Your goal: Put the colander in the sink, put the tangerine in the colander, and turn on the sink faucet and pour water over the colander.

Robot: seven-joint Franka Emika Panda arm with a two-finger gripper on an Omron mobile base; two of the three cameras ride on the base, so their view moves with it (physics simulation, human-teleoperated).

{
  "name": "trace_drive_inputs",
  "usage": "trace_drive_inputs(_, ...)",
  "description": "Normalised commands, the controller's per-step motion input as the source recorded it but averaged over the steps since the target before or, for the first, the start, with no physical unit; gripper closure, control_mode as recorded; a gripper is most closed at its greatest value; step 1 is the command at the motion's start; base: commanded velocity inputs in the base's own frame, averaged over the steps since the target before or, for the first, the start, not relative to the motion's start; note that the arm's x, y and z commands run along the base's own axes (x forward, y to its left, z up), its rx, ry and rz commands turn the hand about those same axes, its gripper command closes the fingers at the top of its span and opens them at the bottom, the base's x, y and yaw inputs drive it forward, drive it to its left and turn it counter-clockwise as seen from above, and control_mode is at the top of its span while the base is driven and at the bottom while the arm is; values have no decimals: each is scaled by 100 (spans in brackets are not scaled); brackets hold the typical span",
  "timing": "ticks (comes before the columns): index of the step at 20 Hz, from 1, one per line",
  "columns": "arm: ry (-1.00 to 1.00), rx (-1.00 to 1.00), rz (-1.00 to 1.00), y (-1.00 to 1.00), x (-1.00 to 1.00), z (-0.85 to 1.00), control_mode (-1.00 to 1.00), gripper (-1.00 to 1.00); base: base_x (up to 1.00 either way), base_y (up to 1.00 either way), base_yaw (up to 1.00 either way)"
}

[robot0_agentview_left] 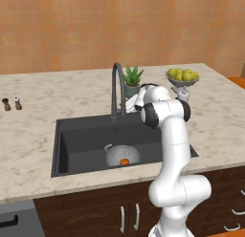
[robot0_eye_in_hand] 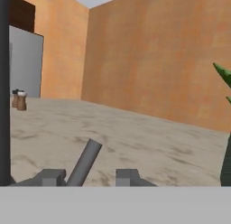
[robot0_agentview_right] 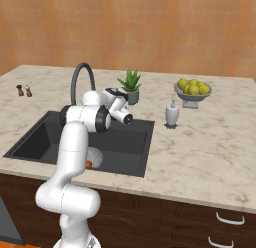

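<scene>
The silver colander sits on the floor of the black sink, near its front wall. The orange tangerine lies inside the colander. The dark gooseneck faucet rises behind the basin, and no water shows at its spout. My gripper is at the faucet's base, on its right side. It is open, with a slim grey faucet lever slanting up between the fingertips, closer to the left one.
A potted plant stands just behind my hand. A footed bowl of yellow-green fruit and a soap dispenser are to the right. Two small shakers stand far left.
</scene>
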Motion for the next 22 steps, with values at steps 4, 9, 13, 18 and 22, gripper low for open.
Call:
trace_drive_inputs(4, 1, 0, 0, -78, 0, -30, -100, 100, 0, 0, 0)
trace_drive_inputs(9, 4, 0, 0, -80, 0, -34, -100, 100, 0, 0, 0)
trace_drive_inputs(13, 4, 0, 0, -81, 0, -35, -100, 100, 0, 0, 0)
trace_drive_inputs(18, 0, 0, 0, -83, 0, -38, -100, 100, 0, 0, 0)
trace_drive_inputs(22, 1, 0, 0, -83, 0, -38, -100, 100, 0, 0, 0)
